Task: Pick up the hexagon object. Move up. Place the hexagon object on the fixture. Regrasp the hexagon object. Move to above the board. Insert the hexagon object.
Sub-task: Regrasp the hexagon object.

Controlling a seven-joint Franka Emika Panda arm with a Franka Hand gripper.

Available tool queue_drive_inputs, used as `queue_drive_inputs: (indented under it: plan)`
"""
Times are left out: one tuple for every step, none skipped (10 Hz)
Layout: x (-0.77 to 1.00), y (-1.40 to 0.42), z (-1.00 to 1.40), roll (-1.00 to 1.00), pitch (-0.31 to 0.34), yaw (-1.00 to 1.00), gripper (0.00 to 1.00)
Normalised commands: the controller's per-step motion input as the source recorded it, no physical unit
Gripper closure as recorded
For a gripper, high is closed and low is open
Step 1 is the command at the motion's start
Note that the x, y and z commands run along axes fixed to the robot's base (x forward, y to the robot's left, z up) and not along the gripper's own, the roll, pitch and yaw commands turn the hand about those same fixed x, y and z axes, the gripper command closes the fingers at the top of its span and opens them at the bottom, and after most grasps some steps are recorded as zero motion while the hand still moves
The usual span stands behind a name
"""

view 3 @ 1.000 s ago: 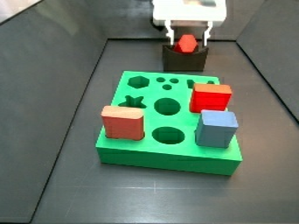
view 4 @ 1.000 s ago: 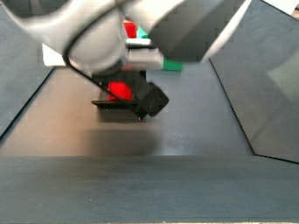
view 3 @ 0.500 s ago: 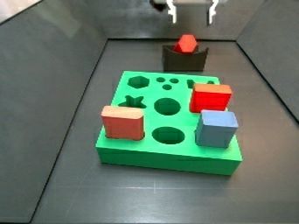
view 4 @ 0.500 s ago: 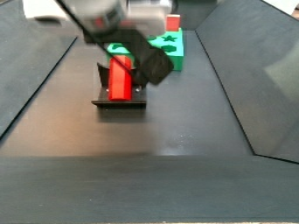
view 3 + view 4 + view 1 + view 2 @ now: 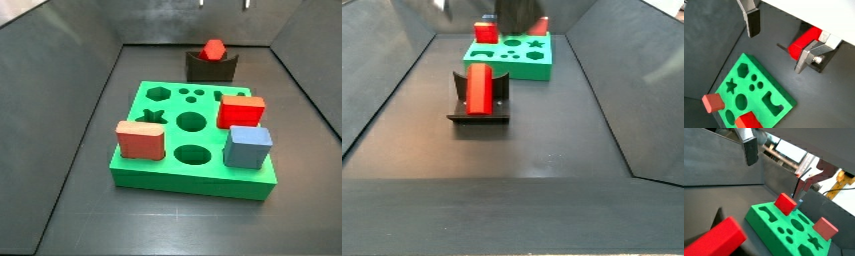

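Note:
The hexagon object (image 5: 214, 49), a bright red prism, lies in the notch of the dark fixture (image 5: 211, 70), free of the gripper. In a side view it lies lengthwise (image 5: 478, 90) on the fixture (image 5: 478, 115). The gripper (image 5: 779, 39) is open and empty, well above the fixture; only its fingertips show at the top edge of a side view (image 5: 223, 3). Between its fingers (image 5: 749, 150) nothing is held. The hexagon object shows below in both wrist views (image 5: 806, 40) (image 5: 717, 239). The green board (image 5: 167, 165) lies in front of the fixture.
On the board stand a red cube (image 5: 242, 110), a salmon-pink cube (image 5: 139, 140) and a blue-grey cube (image 5: 249, 146). Round, hexagonal and star holes show in its top (image 5: 754, 92). Dark sloping walls (image 5: 67, 90) close in the floor on both sides.
The gripper let go of the hexagon object on the fixture and rose straight up, almost out of the side views. The hexagon object stays in the notch.

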Motion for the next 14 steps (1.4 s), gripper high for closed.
queue_drive_inputs:
  plan:
    - [-0.07,-0.24,0.21,1.0,0.044,0.03,0.0]
    - [-0.03,-0.08,0.02,1.0,0.044,0.03,0.0]
    - [0.0,-0.04,0.0,1.0,0.046,0.03,0.0]
    - [0.0,-0.03,0.02,1.0,0.048,0.03,0.0]
    - [0.0,-0.03,0.02,1.0,0.046,0.03,0.0]
    - [-0.01,-0.04,0.01,1.0,0.041,0.03,0.0]
    - [-0.02,-0.02,0.0,1.0,0.036,0.03,0.0]
    - [-0.02,-0.02,0.01,1.0,0.032,0.03,0.0]
    - [-0.01,-0.02,0.01,1.0,0.029,0.03,0.0]
    - [-0.01,-0.02,0.0,1.0,0.026,0.04,0.0]
    - [-0.01,-0.02,0.0,1.0,0.026,0.04,0.0]
    - [-0.01,-0.02,0.01,1.0,0.03,0.04,0.0]
    - [0.0,-0.02,0.01,1.0,0.033,0.04,0.0]
    - [0.01,-0.02,0.0,1.0,0.039,0.04,0.0]
